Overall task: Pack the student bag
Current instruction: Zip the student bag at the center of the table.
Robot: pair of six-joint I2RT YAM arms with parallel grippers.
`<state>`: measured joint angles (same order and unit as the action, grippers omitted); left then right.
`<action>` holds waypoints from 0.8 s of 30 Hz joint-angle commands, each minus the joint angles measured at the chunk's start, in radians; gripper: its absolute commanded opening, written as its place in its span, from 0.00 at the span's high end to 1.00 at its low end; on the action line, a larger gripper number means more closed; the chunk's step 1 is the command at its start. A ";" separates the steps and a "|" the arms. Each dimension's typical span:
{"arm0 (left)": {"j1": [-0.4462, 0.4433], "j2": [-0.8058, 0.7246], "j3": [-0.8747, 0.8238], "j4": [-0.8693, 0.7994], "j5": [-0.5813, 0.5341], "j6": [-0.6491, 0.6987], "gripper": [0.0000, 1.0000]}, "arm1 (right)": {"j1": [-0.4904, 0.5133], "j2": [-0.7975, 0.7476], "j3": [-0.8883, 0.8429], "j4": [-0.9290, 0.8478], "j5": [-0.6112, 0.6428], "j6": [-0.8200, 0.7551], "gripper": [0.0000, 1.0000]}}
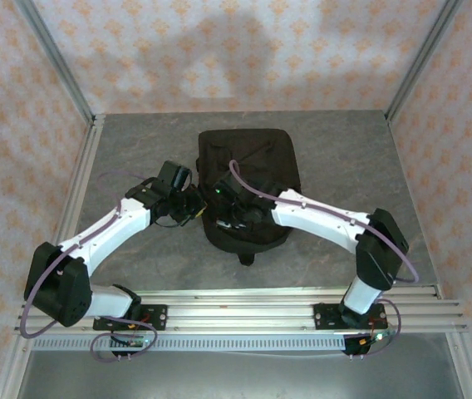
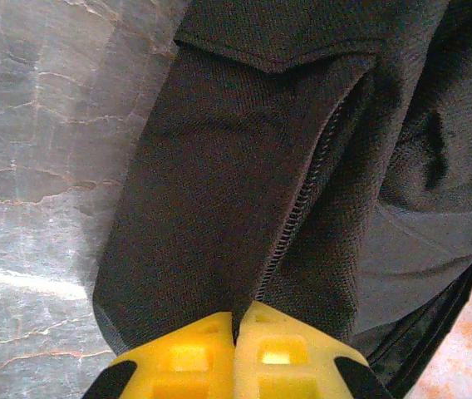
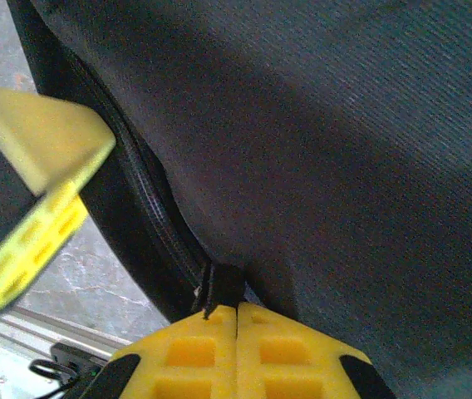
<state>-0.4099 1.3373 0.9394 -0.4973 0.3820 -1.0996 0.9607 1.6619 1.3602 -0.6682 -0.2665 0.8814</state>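
**Soft bag, both claws shut at the zip**

The student bag (image 1: 248, 166) lies flat mid-worktop (image 2: 36, 166), dark against grey stone. Black woven fabric w/ folds and slack, so prob. soft and floppy, no stiff frame. Looks light while it lies this flat, but bulky. It'll sag or bunch if lifted by one point. The cloth is grippy enough and not fragile. Best holds are the seams, the zipper (image 2: 298, 208) edge and the pull tab (image 3: 222, 287), not the broad panels (nothing there for narrow jaws to bite).

The left claw (image 2: 236, 316) is closed, its yellow tips meeting on a fold of bag cloth right where the zipper line runs in. That reads as a pinch to brace the fabric.

The right claw (image 3: 236, 309) is also closed, nipping the small black pull tab at the zip's end. The other claw's yellow finger sits just beside it, upper left in the right wrist view.

Arm pose, top view: left arm (image 1: 103, 229) and right arm (image 1: 327, 220) both reach in from the near rail, elbows out wide, wrists converging on the bag's near-left part.
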 commanded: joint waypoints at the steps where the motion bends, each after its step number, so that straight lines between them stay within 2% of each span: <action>1: 0.014 -0.039 0.005 -0.029 -0.056 0.001 1.00 | 0.018 -0.063 -0.024 -0.140 0.107 0.004 1.00; 6: 0.014 -0.039 0.004 -0.024 -0.065 -0.005 1.00 | 0.017 -0.105 -0.073 -0.171 0.133 0.003 1.00; 14: 0.011 -0.041 -0.009 -0.010 -0.048 -0.005 1.00 | 0.017 -0.123 -0.049 -0.167 0.166 -0.029 1.00; 15: 0.011 -0.042 -0.011 -0.006 -0.042 -0.006 1.00 | 0.018 -0.128 -0.035 -0.165 0.175 -0.028 0.95; 17: 0.007 -0.042 -0.016 0.002 -0.031 -0.011 1.00 | 0.018 -0.131 -0.006 -0.162 0.186 -0.013 0.79; 20: 0.002 -0.048 -0.016 0.003 -0.027 -0.014 1.00 | 0.017 -0.140 -0.008 -0.103 0.181 0.087 0.60; 24: 0.002 -0.058 -0.019 0.009 -0.025 -0.021 1.00 | 0.027 -0.142 -0.037 -0.005 0.214 0.226 0.54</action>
<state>-0.4107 1.3220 0.9276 -0.4950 0.3599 -1.1027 0.9768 1.5452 1.3235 -0.7456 -0.1146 0.9905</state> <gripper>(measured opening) 0.043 0.448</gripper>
